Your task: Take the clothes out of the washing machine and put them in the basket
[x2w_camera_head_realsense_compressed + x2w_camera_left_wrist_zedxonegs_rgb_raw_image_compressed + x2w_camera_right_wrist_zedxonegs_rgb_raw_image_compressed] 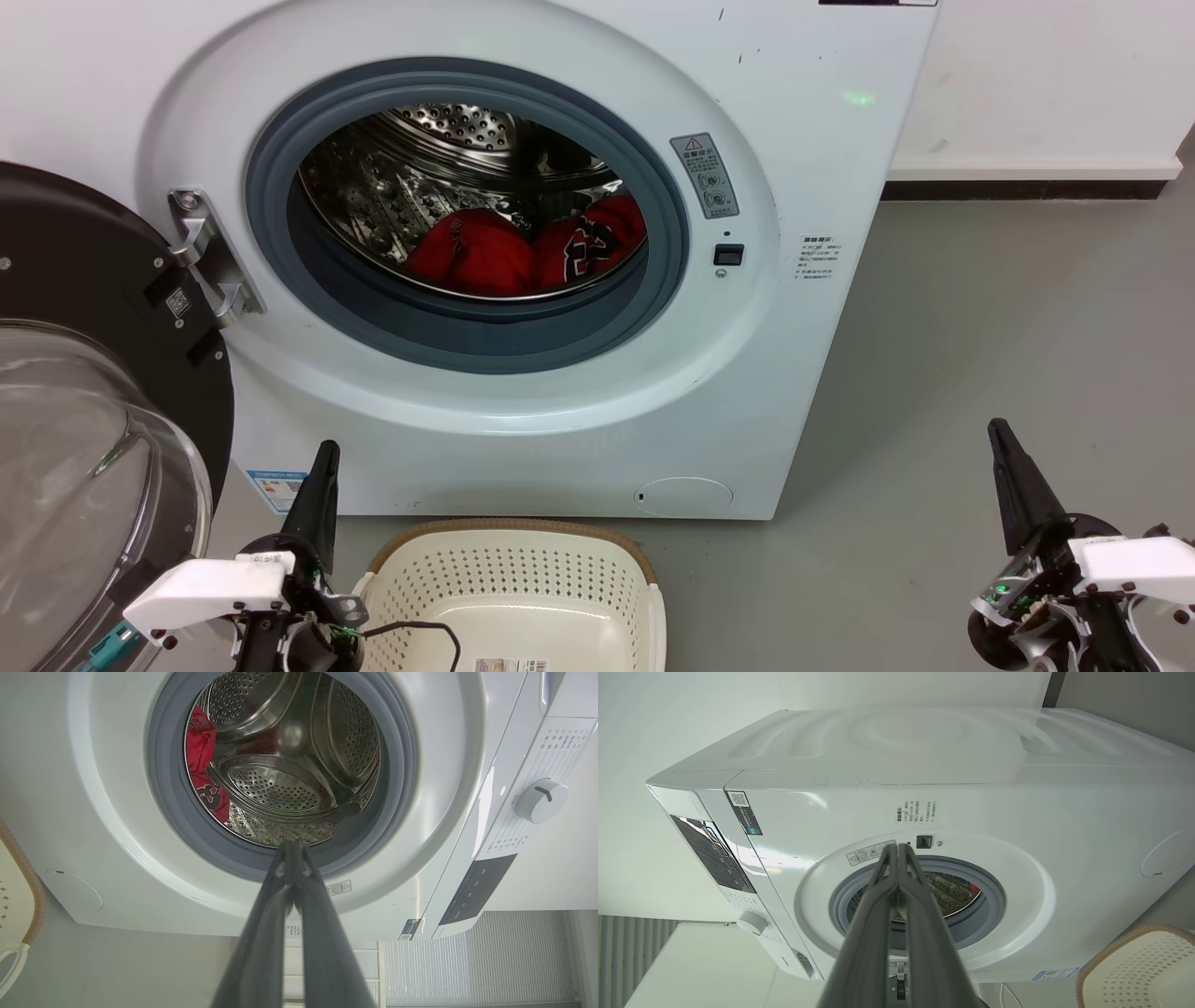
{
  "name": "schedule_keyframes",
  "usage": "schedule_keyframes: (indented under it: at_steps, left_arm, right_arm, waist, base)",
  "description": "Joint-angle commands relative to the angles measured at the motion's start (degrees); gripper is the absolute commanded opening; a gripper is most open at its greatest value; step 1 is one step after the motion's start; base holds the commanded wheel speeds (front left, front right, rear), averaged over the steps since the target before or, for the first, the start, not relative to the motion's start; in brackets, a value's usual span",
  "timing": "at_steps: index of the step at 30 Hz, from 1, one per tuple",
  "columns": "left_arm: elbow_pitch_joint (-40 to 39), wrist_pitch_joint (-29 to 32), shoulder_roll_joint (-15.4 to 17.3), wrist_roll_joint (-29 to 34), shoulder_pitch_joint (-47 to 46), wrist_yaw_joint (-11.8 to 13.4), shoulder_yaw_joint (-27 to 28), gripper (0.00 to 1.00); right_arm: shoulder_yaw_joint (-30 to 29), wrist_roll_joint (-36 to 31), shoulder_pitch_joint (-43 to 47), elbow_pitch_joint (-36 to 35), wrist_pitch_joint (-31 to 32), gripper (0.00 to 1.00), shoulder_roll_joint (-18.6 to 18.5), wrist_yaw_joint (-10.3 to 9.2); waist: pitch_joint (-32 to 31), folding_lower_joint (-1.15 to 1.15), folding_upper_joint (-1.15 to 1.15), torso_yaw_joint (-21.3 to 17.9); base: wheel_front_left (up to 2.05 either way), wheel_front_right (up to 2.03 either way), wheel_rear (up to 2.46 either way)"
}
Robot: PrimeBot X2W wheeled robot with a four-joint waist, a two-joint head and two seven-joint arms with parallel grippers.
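Observation:
The white washing machine (560, 439) stands with its porthole open, and two red clothes lie in the steel drum: a plain one (471, 257) and one with black-and-white lettering (588, 247). The left wrist view catches the same red clothes (201, 751) at the drum's left side. On the floor below the porthole sits the cream basket (513, 569) with a brown rim. My left gripper (324, 457) is shut and holds nothing, low at the basket's left. My right gripper (999, 434) is shut too, far right over the floor. Both point at the machine.
The black-framed glass door (93, 448) hangs open at the left, close to my left arm. Grey floor (980, 327) stretches right of the machine up to a white wall with a dark skirting. A black cable (420, 630) lies over the basket's near left corner.

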Motion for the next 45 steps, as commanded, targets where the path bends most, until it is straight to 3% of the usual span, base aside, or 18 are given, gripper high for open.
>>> schedule_keyframes:
  at_steps: [1,23,24,26,27,28,34,45]
  left_arm:
    - [-0.03,0.11,-0.08,-0.15,-0.37,-0.15,0.15,0.0]
    - [-0.03,0.11,-0.08,-0.15,-0.37,-0.15,0.14,0.0]
    - [-0.01,-0.02,0.0,0.0,0.0,0.0,0.0,1.0]
    - [0.68,-0.11,-0.04,0.02,0.45,0.01,-0.15,1.0]
    - [1.23,-0.1,-0.09,0.02,1.0,0.01,-0.24,0.0]
    - [1.2,-0.33,-0.1,0.1,1.19,0.01,-0.42,1.0]
    - [-0.05,-2.12,-0.09,3.23,1.52,0.08,-0.52,1.0]
    - [-4.5,-5.08,-0.07,16.37,1.94,3.04,-1.88,1.0]
  right_arm:
    - [-0.07,-0.34,-0.74,0.09,0.12,0.0,0.22,-0.02]
    - [-0.05,-0.32,-0.74,0.09,0.1,0.0,0.22,-0.02]
    - [0.0,-0.01,0.0,-0.01,-0.02,1.0,0.0,0.0]
    - [0.09,0.01,0.47,0.71,-0.08,1.0,0.02,0.0]
    - [0.12,0.01,0.96,1.23,-0.07,0.0,0.03,-0.01]
    - [0.18,-0.06,1.19,1.26,-0.29,1.0,0.05,0.0]
    - [0.02,-2.16,1.85,0.57,-2.08,1.0,0.05,0.0]
    - [-0.28,-17.37,3.01,-4.19,-5.06,1.0,0.06,0.0]
  waist:
    - [0.0,0.0,0.0,0.0]
    - [0.0,0.0,0.0,0.0]
    - [0.0,0.0,0.0,0.0]
    - [0.0,0.0,0.0,0.0]
    - [0.0,0.0,0.0,0.0]
    - [0.01,0.0,0.0,0.0]
    - [0.06,0.0,0.0,0.0]
    - [0.31,0.0,0.0,-0.01]
  base:
    - [0.0,0.0,0.0]
    - [0.0,0.0,0.0]
    - [0.0,0.0,0.0]
    - [0.0,0.0,0.0]
    - [0.0,0.0,0.0]
    - [0.0,0.0,0.0]
    - [0.0,0.0,0.0]
    - [0.0,0.0,0.0]
